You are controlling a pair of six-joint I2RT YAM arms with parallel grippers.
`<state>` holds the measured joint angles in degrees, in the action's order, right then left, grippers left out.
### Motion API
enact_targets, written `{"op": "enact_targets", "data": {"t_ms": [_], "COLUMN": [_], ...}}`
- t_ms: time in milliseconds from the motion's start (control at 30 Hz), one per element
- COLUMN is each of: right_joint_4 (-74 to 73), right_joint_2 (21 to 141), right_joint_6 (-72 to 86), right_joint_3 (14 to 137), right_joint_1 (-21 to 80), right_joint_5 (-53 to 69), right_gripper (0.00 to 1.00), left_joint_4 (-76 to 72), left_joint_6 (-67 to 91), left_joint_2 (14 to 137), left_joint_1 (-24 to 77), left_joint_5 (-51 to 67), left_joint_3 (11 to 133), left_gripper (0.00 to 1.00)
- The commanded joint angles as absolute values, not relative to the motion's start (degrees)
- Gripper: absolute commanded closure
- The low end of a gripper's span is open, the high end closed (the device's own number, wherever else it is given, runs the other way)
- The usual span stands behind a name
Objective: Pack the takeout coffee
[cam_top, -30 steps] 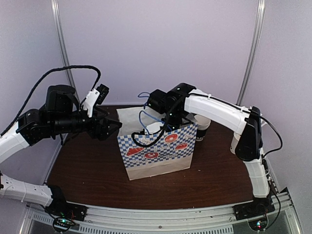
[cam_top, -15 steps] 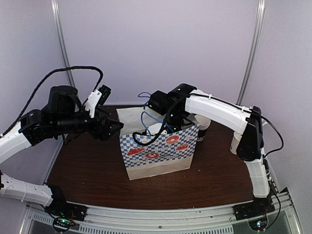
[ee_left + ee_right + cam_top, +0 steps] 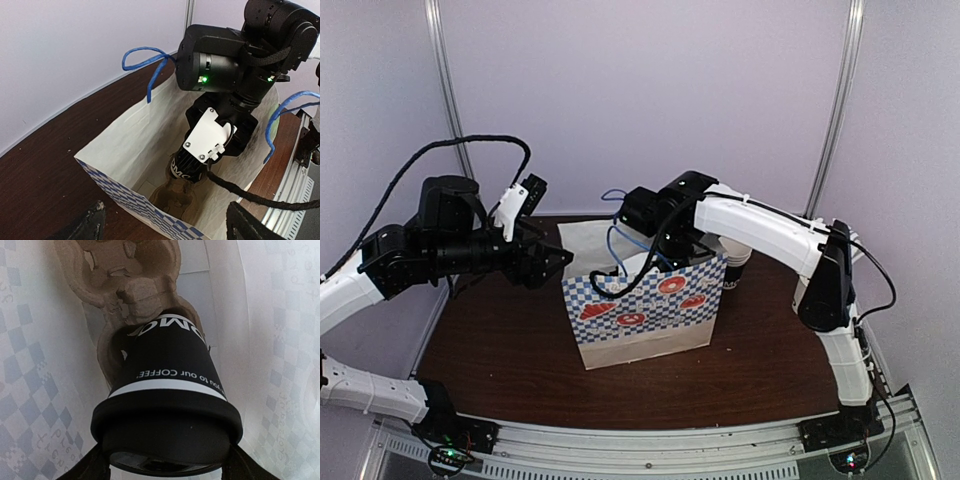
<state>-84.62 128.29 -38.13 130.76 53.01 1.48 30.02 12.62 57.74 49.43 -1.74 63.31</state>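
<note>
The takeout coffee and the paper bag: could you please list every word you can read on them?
"you to our COFFEE." – small white print on the takeout coffee, its start out of view.
"OMC" – large white letters near its base, the rest out of view.
On the paper bag, the red emblems and faint print are too small or blurred to read.
</note>
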Motion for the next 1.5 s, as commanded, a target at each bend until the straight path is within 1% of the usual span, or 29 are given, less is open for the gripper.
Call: {"op": "enact_targets", "data": {"t_ms": [0, 167, 333, 367, 433, 633, 700, 733, 833, 1033, 1300, 1467], "right_joint_4": [-84.2, -82.0, -82.3, -82.5, -83.4, -83.4, -83.4, -83.3, -83.1, -83.1, -82.5, -82.5], "right_joint_2": [128.5, 124.6, 122.3, 122.0, 121.7, 120.2, 119.7, 119.3, 118.0, 115.4, 113.2, 111.4], "right_joint_6": [-38.0, -38.2, -37.7, -37.6, -37.6, -37.2, -37.0, -37.0, -36.8, -36.5, -36.5, -36.7], "right_joint_3": [127.1, 126.2, 127.5, 127.7, 128.8, 130.7, 131.3, 131.4, 131.5, 131.2, 131.8, 132.8], "right_joint_1": [53.4, 53.6, 53.9, 54.0, 54.1, 54.1, 54.3, 54.4, 54.4, 54.5, 54.5, 54.4], "right_joint_5": [0.6, 0.3, 1.4, 1.2, 0.7, 1.5, 1.8, 1.9, 1.8, 2.0, 0.9, 0.5], "right_gripper": [0.51, 0.39, 0.32, 0.29, 0.2, 0.15, 0.08, 0.06, 0.03, 0.01, 0.01, 0.01], "left_joint_4": [27.9, 27.5, 26.7, 26.6, 26.7, 27.1, 27.1, 27.3, 27.5, 27.7, 26.9, 25.6], "left_joint_6": [13.3, 13.5, 13.4, 13.4, 13.3, 12.6, 12.6, 12.5, 12.4, 12.4, 10.8, 6.5], "left_joint_2": [56.7, 57.0, 56.5, 56.4, 56.4, 56.9, 57.0, 57.1, 57.1, 57.0, 58.1, 60.8], "left_joint_1": [49.0, 49.0, 49.0, 49.0, 49.0, 49.0, 49.0, 49.0, 49.0, 49.0, 49.0, 48.8], "left_joint_5": [-2.0, -1.3, -1.4, -1.4, -1.3, -1.4, -1.2, -1.0, -1.0, -0.8, -1.5, -2.3], "left_joint_3": [63.4, 62.9, 61.8, 61.6, 61.4, 61.9, 62.0, 62.2, 62.5, 62.9, 65.4, 69.3], "left_gripper": [0.16, 0.16, 0.16, 0.15, 0.15, 0.15, 0.15, 0.15, 0.15, 0.15, 0.15, 0.15]}}
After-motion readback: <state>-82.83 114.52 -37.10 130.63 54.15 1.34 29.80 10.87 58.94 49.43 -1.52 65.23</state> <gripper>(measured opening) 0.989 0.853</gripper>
